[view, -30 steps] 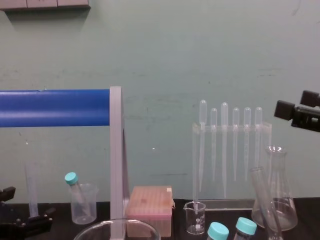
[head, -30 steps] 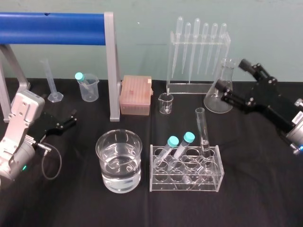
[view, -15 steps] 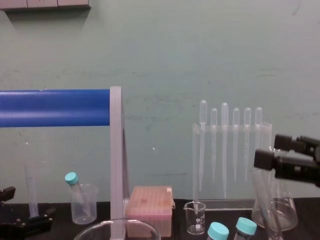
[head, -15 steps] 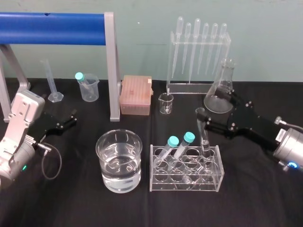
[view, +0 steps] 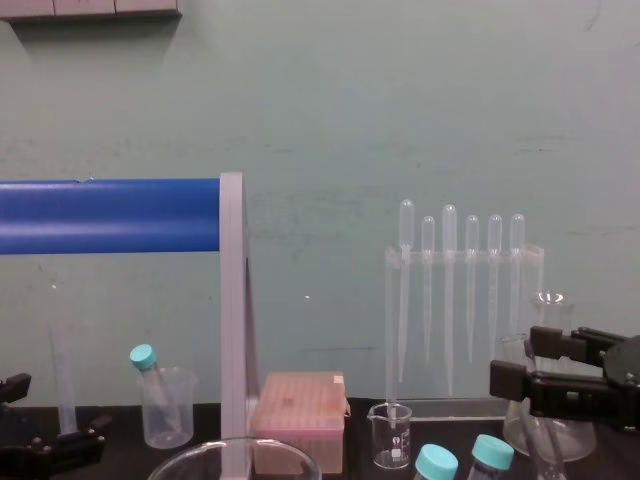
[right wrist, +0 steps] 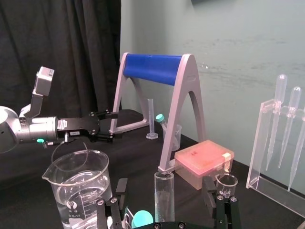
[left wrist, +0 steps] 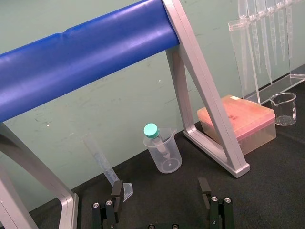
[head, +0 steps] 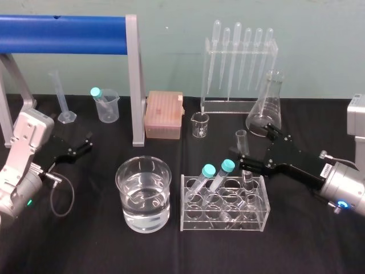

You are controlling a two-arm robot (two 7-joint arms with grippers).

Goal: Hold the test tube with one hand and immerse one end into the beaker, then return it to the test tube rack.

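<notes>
Basically nothing of the task is done yet: the long thin clear glass test tube (head: 243, 144) stands in the right-end slot of the clear acrylic test tube rack (head: 223, 224), not lifted and not dipped. The long black right gripper (head: 254, 147) on its silver wrist with the blue ring has its jaws spread, one on each side of the tube's upper part; in the right wrist view there is a gap on both sides, so no contact and no grasp. Left to do, as I judge it: clench on the tube, lift it clear of the rack, carry it over to the wide clear glass beaker (head: 123, 188) of water just beside the rack on its left, dip the lower end, then bring it back to a slot. The tube is uncapped with an open flared rim, looks empty, stands near upright, and rises well above the two short teal-capped tubes (head: 209, 170) leaning in the rack next to it. The small black left gripper (head: 89, 141) is parked at the table's left, jaws apart, holding nothing.
</notes>
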